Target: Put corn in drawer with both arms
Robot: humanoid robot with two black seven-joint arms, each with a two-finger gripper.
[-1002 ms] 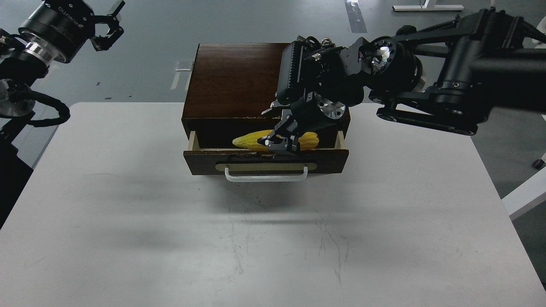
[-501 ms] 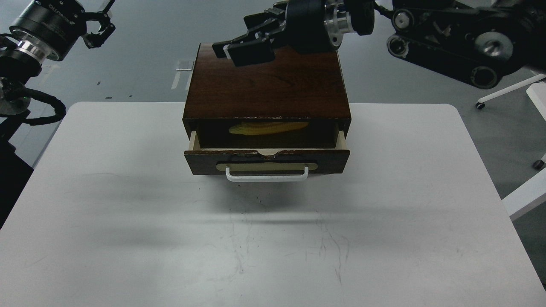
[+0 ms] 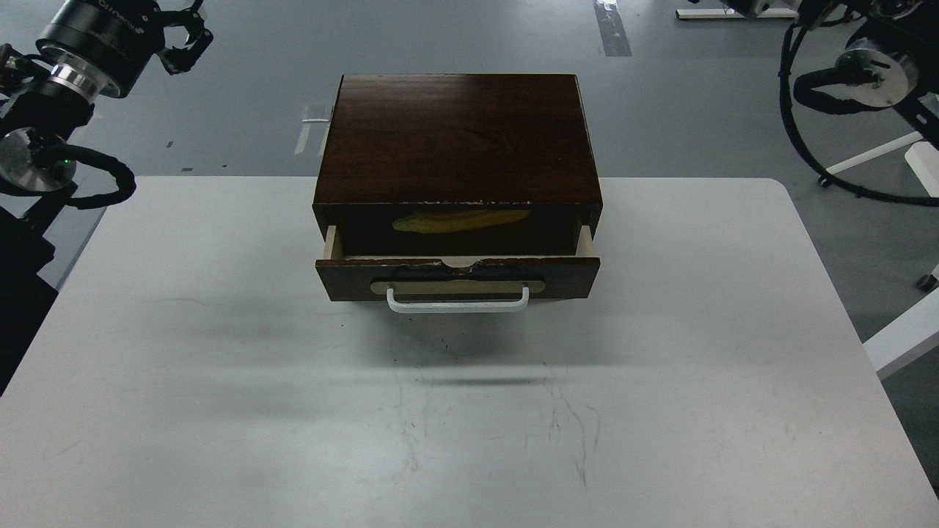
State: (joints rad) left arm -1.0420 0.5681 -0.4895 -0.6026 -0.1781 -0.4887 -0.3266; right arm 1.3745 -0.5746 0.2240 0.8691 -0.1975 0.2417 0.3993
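Observation:
The yellow corn (image 3: 461,220) lies lengthwise inside the drawer (image 3: 458,273), in shadow at the back, partly under the front edge of the dark brown box (image 3: 455,139). The drawer is pulled partly out, with its white bar handle (image 3: 458,302) facing me. My left gripper (image 3: 189,33) hangs at the top left, off the table and far from the box, open and empty. Only a joint and cables of my right arm (image 3: 869,62) show at the top right; its gripper is out of view.
The box stands at the back middle of the white table (image 3: 220,367). White furniture legs (image 3: 902,330) stand on the floor at the right, beyond the table edge.
My right arm let go of the corn in the drawer, rose over the box, then withdrew to the top right. The corn lies further back. My left arm barely moved.

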